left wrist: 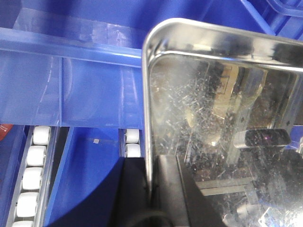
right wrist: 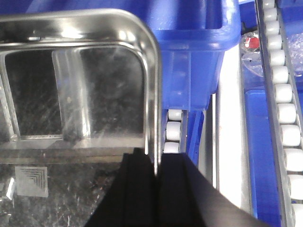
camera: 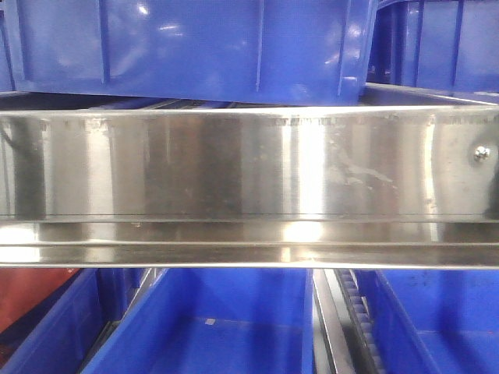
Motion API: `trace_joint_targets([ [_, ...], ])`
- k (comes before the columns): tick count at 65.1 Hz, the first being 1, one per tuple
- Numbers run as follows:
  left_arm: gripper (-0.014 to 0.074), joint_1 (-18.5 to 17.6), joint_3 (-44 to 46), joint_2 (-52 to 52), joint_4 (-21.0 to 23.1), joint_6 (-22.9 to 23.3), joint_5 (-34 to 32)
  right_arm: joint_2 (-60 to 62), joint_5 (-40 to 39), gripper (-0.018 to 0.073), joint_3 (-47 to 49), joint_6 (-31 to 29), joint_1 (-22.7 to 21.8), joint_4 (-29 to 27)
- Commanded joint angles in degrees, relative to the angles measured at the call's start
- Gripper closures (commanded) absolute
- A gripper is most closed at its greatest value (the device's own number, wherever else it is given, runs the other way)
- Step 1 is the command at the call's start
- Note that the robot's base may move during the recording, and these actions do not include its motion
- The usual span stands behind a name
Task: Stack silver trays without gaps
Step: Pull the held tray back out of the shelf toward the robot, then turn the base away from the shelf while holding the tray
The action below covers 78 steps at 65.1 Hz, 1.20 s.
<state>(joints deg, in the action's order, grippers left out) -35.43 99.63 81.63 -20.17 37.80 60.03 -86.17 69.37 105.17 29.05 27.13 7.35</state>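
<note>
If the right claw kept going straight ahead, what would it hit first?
The right gripper is shut on the rim of the silver tray, so the tray would travel with it. Ahead, the blue crate probably comes first, though depth is unclear.

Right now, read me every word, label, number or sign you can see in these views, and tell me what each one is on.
None can be read.
Silver tray: no lettering; a nested-squares pattern shows low on the steel, no characters.
Blue crate: a tiny pale sticker, too small to read.
Brushed steel band: only a screw.
</note>
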Motion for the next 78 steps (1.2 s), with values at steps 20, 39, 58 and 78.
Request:
trace_joint_targets([
  [20, 0.0613, -0.26, 0.69, -0.68, -1.05, -0.13, -2.64, 0.82, -0.85, 0.0627, 0.57, -0.62, -0.05, 2.01],
  [39, 0.0613, -0.26, 0.69, -0.68, -1.05, -0.13, -2.77, 0.72, -1.44, 0.0627, 0.57, -0.62, -0.05, 2.01],
  [58, 0.0613, -0.26, 0.69, -0.68, -1.05, -0.13, -2.77, 0.72, -6.17, 0.0627, 0.57, -0.62, -0.05, 2.01],
  [78, 0.0613, -0.26, 0.69, -0.68, -1.05, -0.13, -2.77, 0.72, -12.45, 0.0627, 0.57, -0.62, -0.05, 2.01],
])
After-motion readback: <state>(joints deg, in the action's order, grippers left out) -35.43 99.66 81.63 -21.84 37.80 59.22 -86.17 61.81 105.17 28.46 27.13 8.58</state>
